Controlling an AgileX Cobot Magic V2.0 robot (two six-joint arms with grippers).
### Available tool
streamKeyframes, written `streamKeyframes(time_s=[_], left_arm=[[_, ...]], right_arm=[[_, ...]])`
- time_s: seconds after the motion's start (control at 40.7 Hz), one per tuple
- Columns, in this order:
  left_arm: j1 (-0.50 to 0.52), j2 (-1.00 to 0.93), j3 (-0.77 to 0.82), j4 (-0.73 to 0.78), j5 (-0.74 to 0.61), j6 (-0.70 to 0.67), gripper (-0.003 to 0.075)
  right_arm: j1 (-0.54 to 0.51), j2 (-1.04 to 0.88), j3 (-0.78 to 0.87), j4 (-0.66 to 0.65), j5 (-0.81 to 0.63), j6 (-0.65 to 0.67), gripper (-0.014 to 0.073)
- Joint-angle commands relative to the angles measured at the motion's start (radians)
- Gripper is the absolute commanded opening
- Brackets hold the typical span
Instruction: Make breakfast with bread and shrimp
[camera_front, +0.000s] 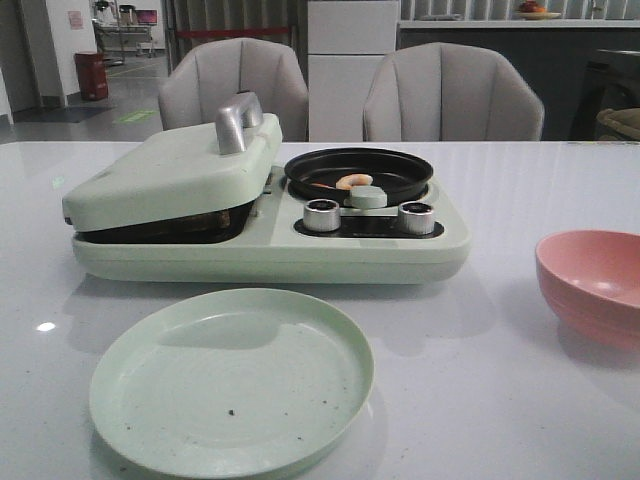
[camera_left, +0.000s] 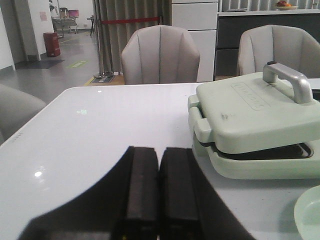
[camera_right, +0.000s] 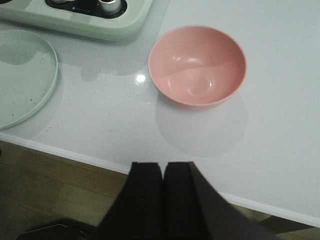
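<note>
Where curled, shrimp (camera_front: 354, 181) orange-pink, whitish

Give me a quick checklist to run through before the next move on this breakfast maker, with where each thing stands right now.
1. Left gripper free: ok, shut on nothing.
2. Right gripper free: ok, shut, hanging over the table edge.
3. Shrimp in the black pan: ok.
4. Bread location known: cannot tell, no slice in view; the sandwich press lid is nearly down.
5. Green plate ready: ok, only crumbs on it.
6. Pink bowl empty: ok.
</note>
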Motion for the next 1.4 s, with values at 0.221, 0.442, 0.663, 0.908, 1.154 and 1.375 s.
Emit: streamKeyframes(time_s=[0.221,0.442,0.663,0.908,1.154,1.375], left_arm=[[-0.037,-0.018,0.031,0.0,-0.088,-0.008,0.0101],[-0.037,-0.018,0.031,0.0,-0.088,-0.008,0.0101],[-0.037,-0.018,0.031,0.0,-0.088,-0.008,0.0101],[-0.037,-0.018,0.031,0.0,-0.088,-0.008,0.0101],[-0.037,-0.018,0.031,0.0,-0.088,-0.008,0.0102],[-0.037,-0.018,0.031,0.0,-0.088,-0.008,0.0102]], right_arm=[[-0.001,0.006,-0.025,0.003,-0.061,0.0,0.0034],[-0.001,0.006,-0.025,0.003,-0.061,0.0,0.0034],[-0.052,-0.045,-0.024,0.004,-0.057,0.0,0.0034],[-0.169,-0.217,0.121,-0.025,-0.374,-0.001,0.0034],[-0.226,-0.342,0.385,-0.025,-0.704,-0.001,0.0034],[-0.233,-0.403,0.548,-0.025,-0.824,-0.001,0.0034]])
